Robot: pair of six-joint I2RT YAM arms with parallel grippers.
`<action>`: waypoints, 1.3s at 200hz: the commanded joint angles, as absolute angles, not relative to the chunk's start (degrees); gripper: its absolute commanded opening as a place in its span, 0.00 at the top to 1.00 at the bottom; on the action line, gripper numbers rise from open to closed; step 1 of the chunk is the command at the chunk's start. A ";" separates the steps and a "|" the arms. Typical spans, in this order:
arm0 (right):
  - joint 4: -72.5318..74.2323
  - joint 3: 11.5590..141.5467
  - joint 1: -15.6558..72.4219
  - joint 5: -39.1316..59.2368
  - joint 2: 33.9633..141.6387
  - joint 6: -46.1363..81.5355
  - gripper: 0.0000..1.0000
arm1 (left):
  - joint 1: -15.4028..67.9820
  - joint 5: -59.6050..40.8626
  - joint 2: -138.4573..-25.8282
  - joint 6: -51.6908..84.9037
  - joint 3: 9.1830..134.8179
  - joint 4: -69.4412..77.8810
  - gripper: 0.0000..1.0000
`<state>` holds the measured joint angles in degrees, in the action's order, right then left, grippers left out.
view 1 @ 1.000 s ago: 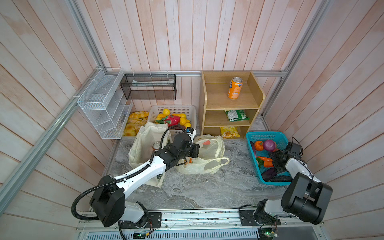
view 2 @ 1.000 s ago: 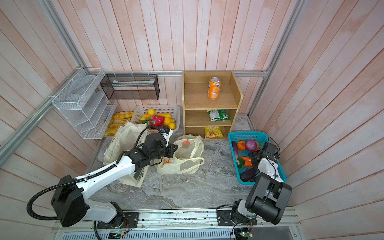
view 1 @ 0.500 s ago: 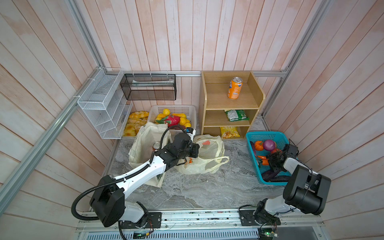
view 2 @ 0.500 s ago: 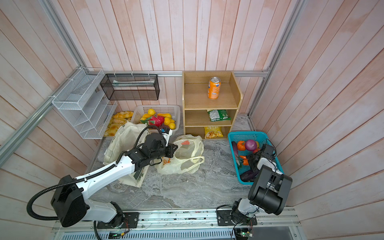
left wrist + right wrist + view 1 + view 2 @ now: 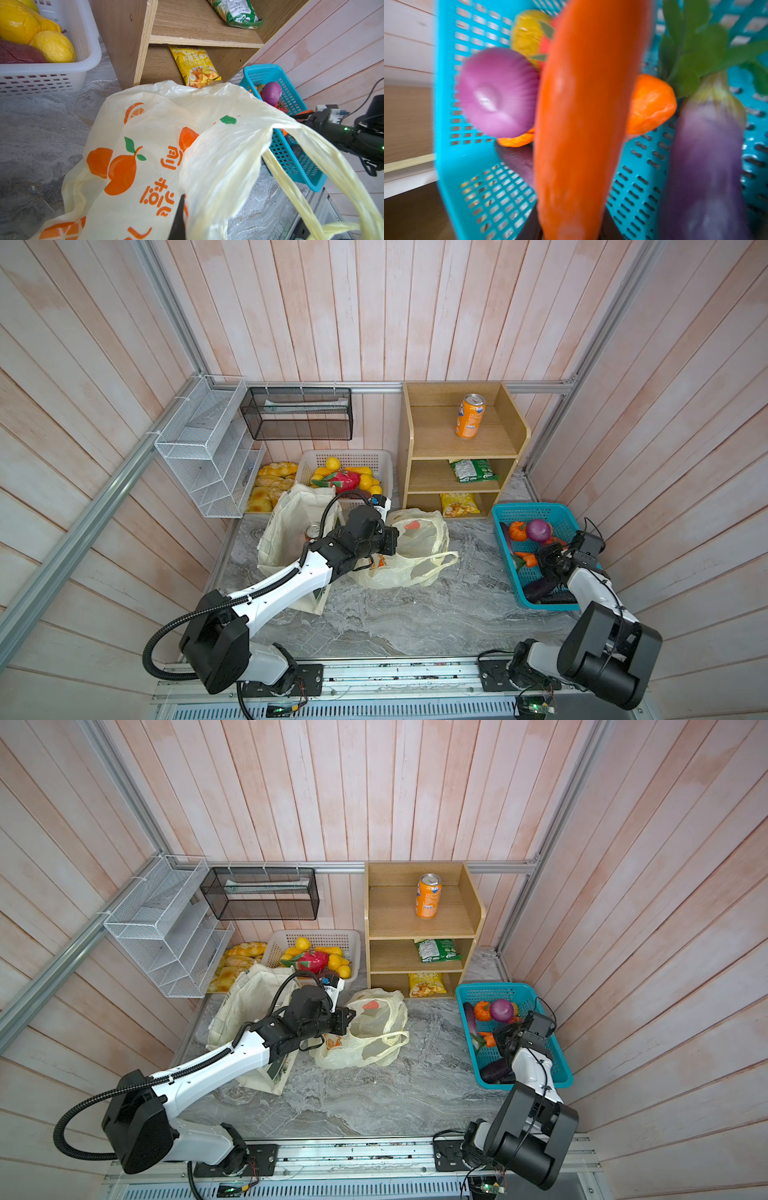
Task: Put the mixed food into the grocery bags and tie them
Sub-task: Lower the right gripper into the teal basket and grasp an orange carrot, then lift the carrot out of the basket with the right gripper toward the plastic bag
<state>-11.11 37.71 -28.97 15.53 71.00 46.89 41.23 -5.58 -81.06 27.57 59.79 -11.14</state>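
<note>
In the blue basket, the carrot runs lengthwise straight out from the right end effector — gripped or not, I cannot tell.

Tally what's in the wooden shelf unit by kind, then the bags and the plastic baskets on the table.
Soda cans: 1, the orange soda can
Snack packets: 2, the green snack packet and yellow snack packet
Bags: 2, the canvas tote and plastic bag
Baskets: 2, the white basket and blue basket
Total: 7
</note>
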 commanded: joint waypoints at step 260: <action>-2.06 31.84 15.91 35.38 57.72 46.66 0.83 | 40.96 -7.99 -85.77 32.34 66.23 -10.09 1.00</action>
<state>-4.08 31.66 13.89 32.21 56.64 47.99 41.25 -7.27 -84.68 31.86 64.40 -11.03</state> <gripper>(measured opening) 0.282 0.055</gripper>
